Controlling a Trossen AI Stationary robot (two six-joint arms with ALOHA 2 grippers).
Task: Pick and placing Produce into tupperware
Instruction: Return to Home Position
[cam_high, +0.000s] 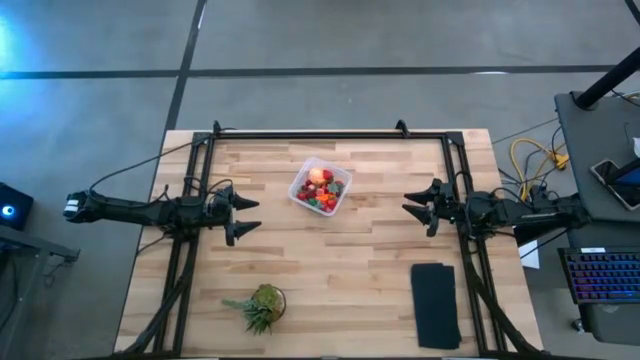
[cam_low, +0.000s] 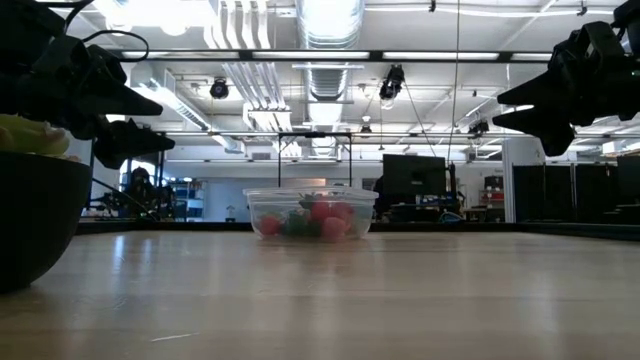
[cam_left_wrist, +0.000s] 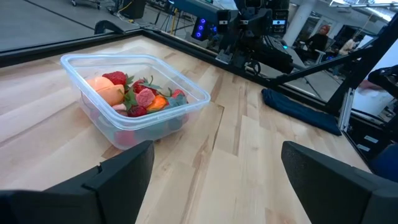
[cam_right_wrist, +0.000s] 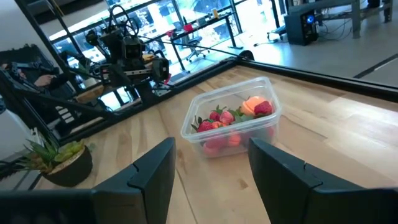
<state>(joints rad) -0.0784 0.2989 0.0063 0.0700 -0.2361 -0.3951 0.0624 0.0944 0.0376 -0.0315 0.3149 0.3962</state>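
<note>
Black pincers nearest: left gripper (cam_high: 258, 214) mid-left, right gripper (cam_high: 406, 204) mid-right, both hanging released, empty. Beyond, upper centre, the tupperware (cam_high: 346, 190) is holding the produce (cam_high: 320, 190). I'm judging this homing; next needs arms tucking back, nothing gripped.

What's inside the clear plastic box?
Red strawberries, a round pink-orange fruit and a small orange piece lie piled in the tub. Whatever lies under the pile is covered. The left gripper and right gripper wait open, apart from it.
</note>
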